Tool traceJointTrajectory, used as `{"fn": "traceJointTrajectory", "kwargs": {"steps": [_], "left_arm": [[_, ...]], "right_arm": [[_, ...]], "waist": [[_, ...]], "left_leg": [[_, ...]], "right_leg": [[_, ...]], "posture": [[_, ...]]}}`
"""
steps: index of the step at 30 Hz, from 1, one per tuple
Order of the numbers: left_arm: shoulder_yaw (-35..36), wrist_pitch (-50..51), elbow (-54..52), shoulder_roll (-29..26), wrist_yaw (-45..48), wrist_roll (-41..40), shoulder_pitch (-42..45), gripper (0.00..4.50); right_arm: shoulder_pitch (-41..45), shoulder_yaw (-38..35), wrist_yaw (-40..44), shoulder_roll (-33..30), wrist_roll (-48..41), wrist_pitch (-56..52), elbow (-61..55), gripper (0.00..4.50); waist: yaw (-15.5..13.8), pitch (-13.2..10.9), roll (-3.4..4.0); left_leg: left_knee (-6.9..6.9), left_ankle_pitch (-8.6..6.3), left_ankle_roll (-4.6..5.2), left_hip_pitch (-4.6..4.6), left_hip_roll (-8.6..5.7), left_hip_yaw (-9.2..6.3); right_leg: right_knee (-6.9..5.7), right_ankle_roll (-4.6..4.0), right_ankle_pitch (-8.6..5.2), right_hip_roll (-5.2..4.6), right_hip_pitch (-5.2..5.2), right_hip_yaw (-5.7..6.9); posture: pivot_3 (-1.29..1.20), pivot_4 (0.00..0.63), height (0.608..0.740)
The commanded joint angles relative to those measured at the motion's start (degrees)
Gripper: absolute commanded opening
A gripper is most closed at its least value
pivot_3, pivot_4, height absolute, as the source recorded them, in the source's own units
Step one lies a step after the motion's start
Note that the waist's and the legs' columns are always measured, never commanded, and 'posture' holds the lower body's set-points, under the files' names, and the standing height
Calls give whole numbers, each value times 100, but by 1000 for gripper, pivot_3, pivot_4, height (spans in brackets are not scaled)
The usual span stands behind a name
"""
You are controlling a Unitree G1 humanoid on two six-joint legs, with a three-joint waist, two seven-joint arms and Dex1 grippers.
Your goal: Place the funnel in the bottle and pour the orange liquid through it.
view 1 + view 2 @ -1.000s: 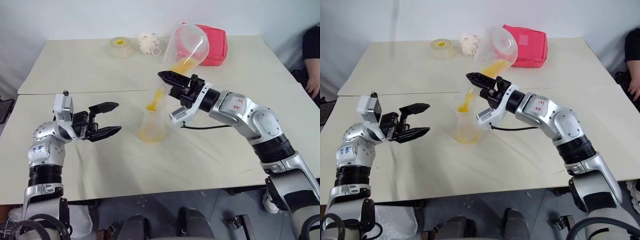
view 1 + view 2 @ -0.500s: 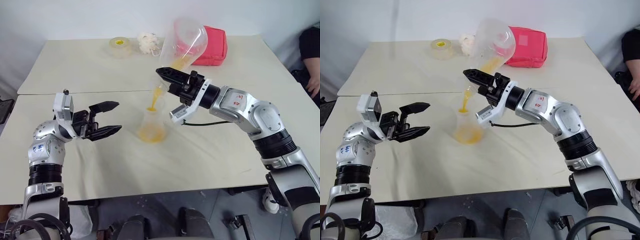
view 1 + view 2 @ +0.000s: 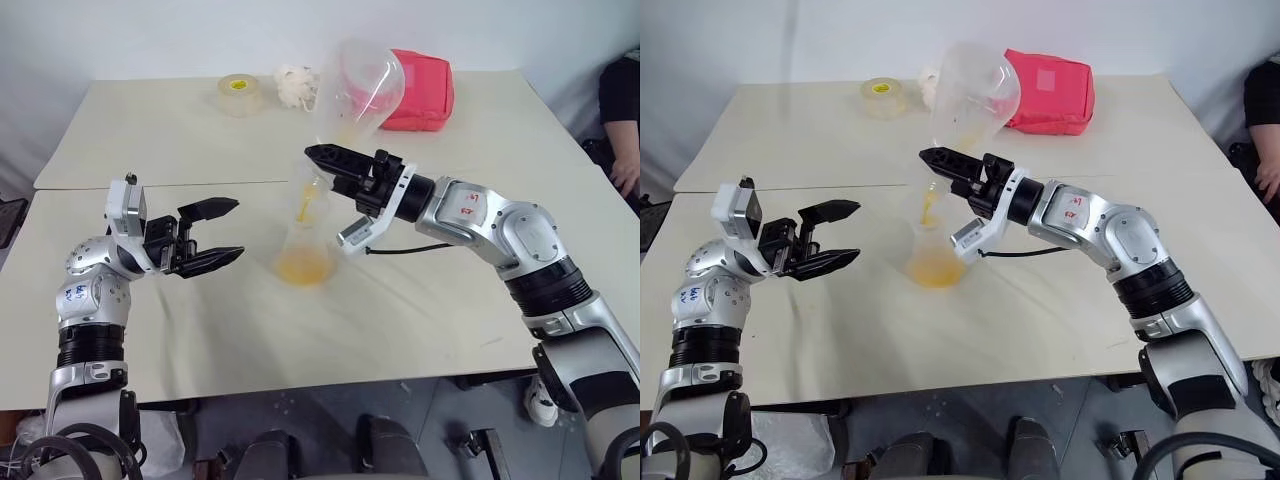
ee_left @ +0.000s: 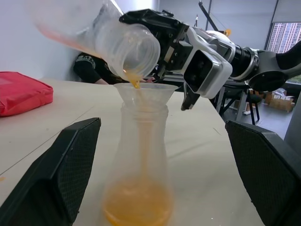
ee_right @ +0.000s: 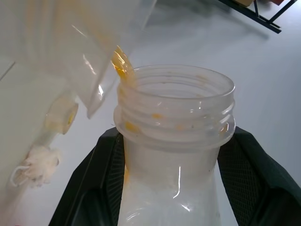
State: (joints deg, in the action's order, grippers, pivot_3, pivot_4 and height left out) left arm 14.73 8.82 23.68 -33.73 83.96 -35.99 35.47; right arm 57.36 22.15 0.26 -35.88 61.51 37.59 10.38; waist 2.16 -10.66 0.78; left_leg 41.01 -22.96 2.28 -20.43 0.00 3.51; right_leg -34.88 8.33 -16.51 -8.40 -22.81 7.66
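Across the table [image 3: 450, 310], tape roll [image 3: 240, 92] and red pouch [image 3: 425, 85] sit behind the flask-clamping right claw [image 3: 330, 160]; left claw [image 3: 215, 235] gapes.

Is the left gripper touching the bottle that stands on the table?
Apart. In the left wrist view the left gripper stands open, its fingers on either side of the bottle with bare table visible between.
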Motion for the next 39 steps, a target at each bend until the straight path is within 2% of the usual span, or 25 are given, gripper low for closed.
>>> {"fn": "traceJointTrajectory", "kwargs": {"steps": [1, 16, 27, 34, 39], "left_arm": [[50, -3, 16, -38, 25, -43, 136, 4500], [30, -37, 138, -39, 90, -13, 253, 4500], [-97, -82, 333, -24, 76, 158, 406, 4500], [-154, 0, 338, -76, 66, 176, 432, 4500], [-152, 77, 334, -128, -24, 236, 416, 4500]], "right_arm": [[139, -74, -242, -101, 20, 17, -91, 2414], [148, -18, -594, -174, 202, 60, -21, 2414], [-56, -155, -183, -14, -283, -94, -126, 2414], [-514, -570, 848, 425, -1767, -916, -437, 2414], [-929, -1324, 2063, 1102, -3463, -2861, -1225, 2414]], "waist": [[-1, 0, 0], [8, 0, 0], [9, 0, 0], [10, 0, 0], [3, 0, 0]], "left_leg": [[0, 0, 0, 0, 0, -1], [-1, 0, 0, -1, 0, 0], [-1, 0, 0, -1, -1, 0], [0, 1, 1, -3, -1, -2], [1, 1, 2, -3, 1, -7]], "right_leg": [[0, 0, 0, 0, 0, 0], [1, 0, 0, 0, 0, 0], [0, 0, 0, 0, 0, 1], [0, 0, 0, 0, 0, 4], [-4, 0, 0, 0, 0, 8]], "posture": [[0, 150, 740], [0, 150, 740], [0, 150, 740], [0, 150, 740], [0, 150, 740]]}}
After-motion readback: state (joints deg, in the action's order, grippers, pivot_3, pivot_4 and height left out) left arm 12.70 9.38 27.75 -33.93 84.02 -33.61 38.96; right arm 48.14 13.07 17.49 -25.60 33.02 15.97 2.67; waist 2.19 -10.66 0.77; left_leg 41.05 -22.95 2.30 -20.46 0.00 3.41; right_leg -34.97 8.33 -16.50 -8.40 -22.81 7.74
